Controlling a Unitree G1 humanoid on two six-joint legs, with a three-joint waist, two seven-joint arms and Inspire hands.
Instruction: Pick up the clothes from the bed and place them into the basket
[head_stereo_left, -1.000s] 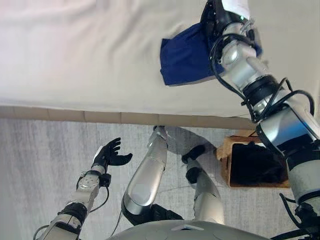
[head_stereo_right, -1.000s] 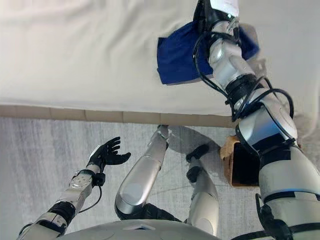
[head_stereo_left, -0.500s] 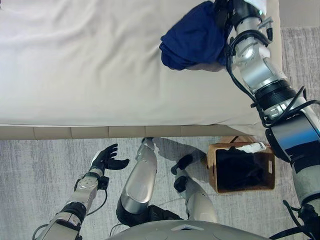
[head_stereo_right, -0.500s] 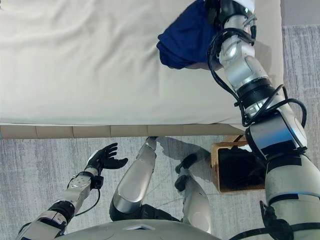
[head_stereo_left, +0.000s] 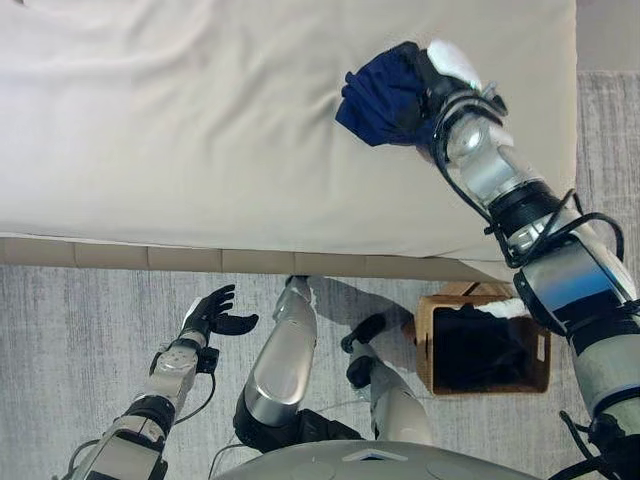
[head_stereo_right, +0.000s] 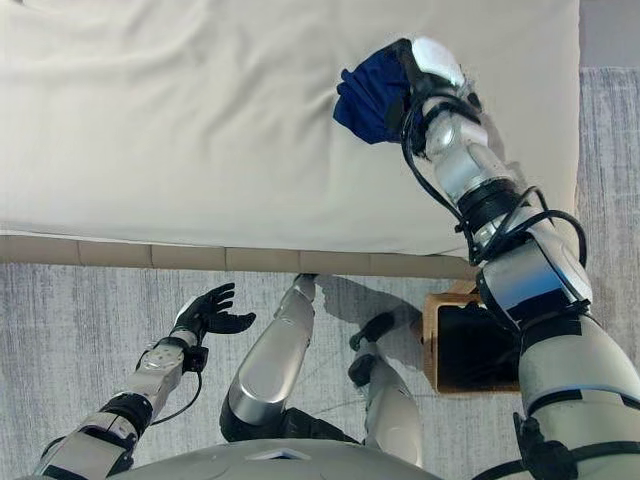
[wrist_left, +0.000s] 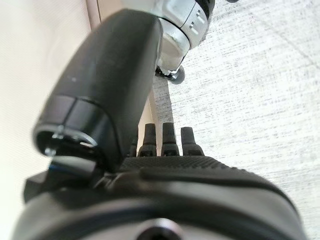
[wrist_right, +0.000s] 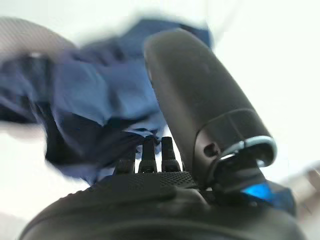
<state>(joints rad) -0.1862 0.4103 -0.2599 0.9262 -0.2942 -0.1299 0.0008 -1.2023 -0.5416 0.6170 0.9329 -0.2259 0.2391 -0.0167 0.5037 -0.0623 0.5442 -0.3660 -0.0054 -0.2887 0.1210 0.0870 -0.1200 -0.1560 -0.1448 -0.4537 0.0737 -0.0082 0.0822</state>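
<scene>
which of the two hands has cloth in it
The right hand, up over the bed, is letting go of the bunched dark blue garment. The left hand hangs low above the grey carpet with open fingers, holding nothing.

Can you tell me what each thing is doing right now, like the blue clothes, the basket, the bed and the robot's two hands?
Blue clothes: bunched up, being let go by the right hand over the bed.
Right hand: fingers opening to let go of the blue clothes.
Left hand: open, empty, low over the floor.
Basket: upright on the floor beside the bed, dark clothes inside.
Bed: covered by a pale sheet.
</scene>
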